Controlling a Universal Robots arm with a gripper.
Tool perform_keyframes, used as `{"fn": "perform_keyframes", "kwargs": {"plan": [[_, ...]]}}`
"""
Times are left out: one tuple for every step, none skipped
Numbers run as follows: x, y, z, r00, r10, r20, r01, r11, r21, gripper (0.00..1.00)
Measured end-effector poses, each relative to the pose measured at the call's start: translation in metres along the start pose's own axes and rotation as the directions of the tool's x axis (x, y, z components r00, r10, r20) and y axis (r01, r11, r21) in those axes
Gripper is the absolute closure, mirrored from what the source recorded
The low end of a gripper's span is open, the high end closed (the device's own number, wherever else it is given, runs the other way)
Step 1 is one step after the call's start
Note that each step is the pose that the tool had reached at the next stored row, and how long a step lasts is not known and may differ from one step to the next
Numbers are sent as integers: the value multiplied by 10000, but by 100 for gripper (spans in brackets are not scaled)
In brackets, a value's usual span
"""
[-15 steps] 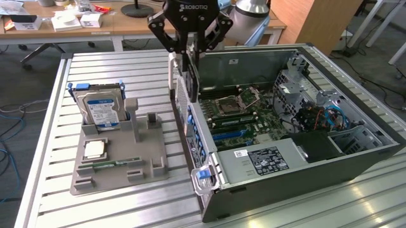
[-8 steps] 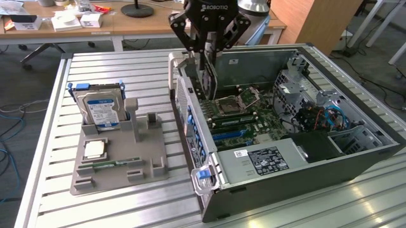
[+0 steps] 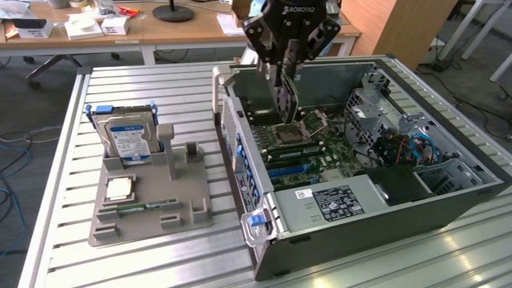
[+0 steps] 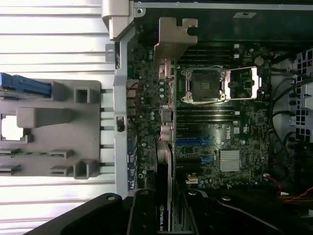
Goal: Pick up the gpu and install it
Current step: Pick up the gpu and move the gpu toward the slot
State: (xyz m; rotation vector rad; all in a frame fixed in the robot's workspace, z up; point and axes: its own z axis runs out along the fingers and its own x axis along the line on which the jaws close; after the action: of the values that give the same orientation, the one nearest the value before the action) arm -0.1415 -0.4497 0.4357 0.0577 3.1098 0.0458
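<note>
My gripper [image 3: 288,63] hangs over the open computer case [image 3: 448,198], shut on the gpu [image 3: 286,99]. The gpu is a thin dark card held on edge, and its lower end reaches down toward the motherboard [image 3: 308,144] near the case's rear wall. In the wrist view the gripper [image 4: 164,218] clamps the card [image 4: 165,166], seen edge-on, with its silver bracket [image 4: 173,41] at the far end. The card sits above the board beside the blue expansion slots [image 4: 193,142]. I cannot tell whether it touches a slot.
A grey holder [image 3: 152,204] stands on the slatted table at the exterior view's left. It carries a blue-labelled hard drive [image 3: 128,135], a white square chip [image 3: 120,189] and a green memory stick [image 3: 148,207]. A power supply [image 3: 336,201] lies at the case's near side, and drive cages fill its right side.
</note>
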Motion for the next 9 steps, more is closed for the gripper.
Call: {"fn": "perform_keyframes", "kwargs": {"plan": [[-45,2,2,10000,0,1,0,10000,-2,74],[-91,4,4,10000,-1,1,1,10000,-5,74],[-135,6,5,10000,0,1,0,10000,-6,74],[-181,8,6,10000,0,0,0,10000,-7,74],[-226,10,8,10000,-1,1,1,10000,-9,74],[-272,12,9,10000,-2,1,2,10000,-10,74],[-316,14,11,10000,-1,0,1,10000,-10,74],[-360,16,12,10000,-1,0,1,10000,-11,74],[-410,18,13,10000,-3,0,3,10000,-12,74]]}}
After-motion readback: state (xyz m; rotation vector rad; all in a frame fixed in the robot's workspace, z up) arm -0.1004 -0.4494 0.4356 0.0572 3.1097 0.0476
